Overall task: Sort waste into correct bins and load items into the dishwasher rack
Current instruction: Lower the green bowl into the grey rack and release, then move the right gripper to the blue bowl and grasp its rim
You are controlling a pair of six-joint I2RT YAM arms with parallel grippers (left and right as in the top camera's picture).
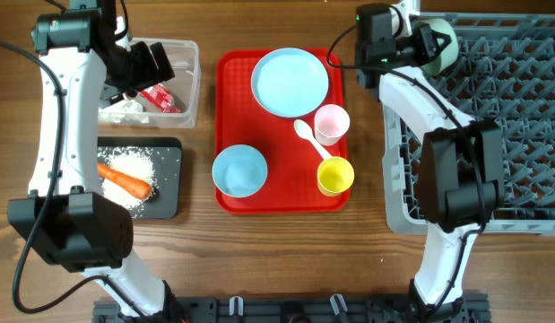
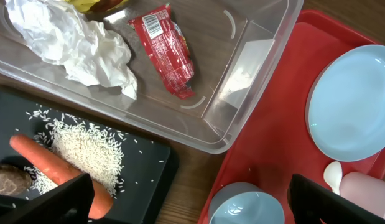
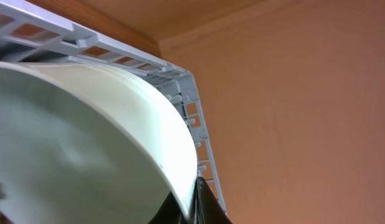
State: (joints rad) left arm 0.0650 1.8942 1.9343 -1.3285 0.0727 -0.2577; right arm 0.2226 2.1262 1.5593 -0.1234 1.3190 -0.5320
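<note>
Held bowl: we see a pale bowl (image 1: 447,49) at the far left corner of the dishwasher rack (image 1: 492,108), which sits along the tabletop's right edge.
Right gripper: the right gripper (image 1: 434,45) is clamped on that bowl's rim.
Left gripper: the left gripper (image 2: 192,199) is spread wide and holds nothing, above the clear tub (image 2: 242,68) near the far left corner.
Tub contents: white tissue (image 2: 74,43), red wrapper (image 2: 167,50).
Black tray (image 2: 152,162): we find a carrot (image 2: 55,165) and rice (image 2: 86,149) on it.
Red tray (image 1: 290,170): mid-tabletop, it carries a plate (image 1: 290,82), blue bowl (image 1: 239,170), pink cup (image 1: 332,124), yellow cup (image 1: 335,176) and spoon (image 1: 304,132).
</note>
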